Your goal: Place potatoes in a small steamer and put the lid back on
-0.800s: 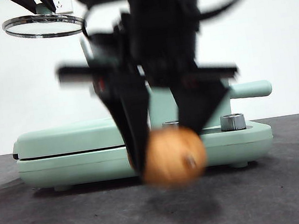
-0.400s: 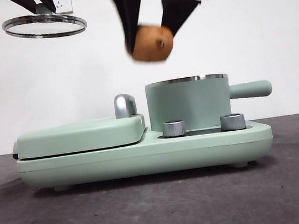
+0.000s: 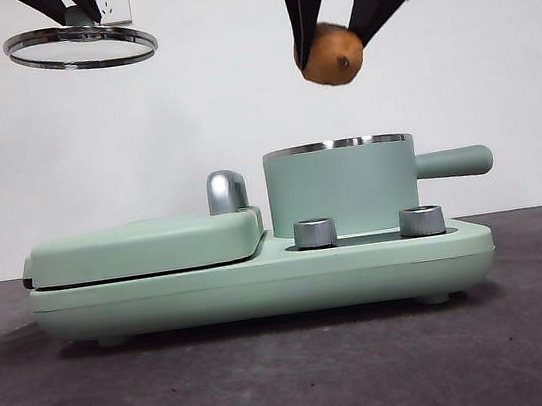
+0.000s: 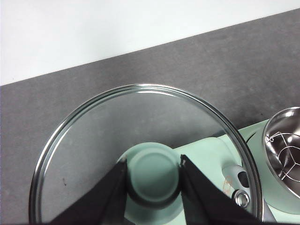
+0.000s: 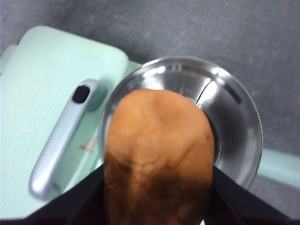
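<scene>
Nearest the front camera lies the dark grey table (image 3: 296, 381), and on it stands the mint-green cooker base (image 3: 262, 285) with two steel knobs (image 3: 316, 233), the flat mint-green griddle with hinged cover (image 3: 146, 247) on one side and the small mint-green cylindrical steamer with a steel rim and a stubby side handle (image 3: 342, 187) on the other. The steamer is open; the right wrist view looks down into its shiny steel bowl (image 5: 234, 126).

High above the steamer's rim, clear of it, the right gripper (image 3: 334, 38) clamps the oblong orange-brown potato (image 3: 331, 53) between its two black jaws. The potato's long axis runs roughly toward the front camera, with the dark-spotted end facing that camera; in the right wrist view it hangs over the bowl's opening (image 5: 159, 154).

Half a second earlier the potato was held further toward the griddle side, short of the steamer's middle; it has moved across and now sits over the pot.

Further back and off to the griddle side, the left gripper (image 4: 153, 176) holds the round glass lid with a steel rim (image 3: 80, 44) aloft and level by its mint-green knob (image 4: 153, 172), jaws closed on the knob, in the same place as before.
</scene>
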Tool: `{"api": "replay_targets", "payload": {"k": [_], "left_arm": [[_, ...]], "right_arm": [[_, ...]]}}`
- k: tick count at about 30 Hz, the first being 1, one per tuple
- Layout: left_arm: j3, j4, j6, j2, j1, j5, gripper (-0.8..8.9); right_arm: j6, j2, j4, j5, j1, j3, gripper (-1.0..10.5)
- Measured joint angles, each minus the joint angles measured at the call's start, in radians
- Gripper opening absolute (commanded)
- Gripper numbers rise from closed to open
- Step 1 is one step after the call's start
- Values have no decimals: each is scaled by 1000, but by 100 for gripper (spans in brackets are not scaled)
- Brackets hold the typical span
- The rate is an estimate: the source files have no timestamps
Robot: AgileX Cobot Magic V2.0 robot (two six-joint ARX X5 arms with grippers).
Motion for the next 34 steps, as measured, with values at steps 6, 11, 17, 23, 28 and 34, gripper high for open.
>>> {"api": "replay_targets", "payload": {"k": [6, 11, 17, 23, 28, 34], "left_arm": [[0, -1, 0, 0, -3, 0, 10], [0, -4, 0, 0, -10, 0, 10], [0, -5, 0, 0, -10, 0, 10], [0, -5, 0, 0, -10, 0, 10], [0, -5, 0, 0, -11, 0, 10], [0, -5, -1, 0, -13, 0, 10]], "right_arm": [[-29, 86, 75, -17, -34, 0, 159], [-61, 157, 110, -35, -58, 0, 159], [-76, 209, 111, -37, -77, 0, 159], [-79, 214, 107, -55, -78, 0, 160], [-81, 214, 70, -87, -78, 0, 160], [-87, 214, 63, -88, -78, 0, 343]]}}
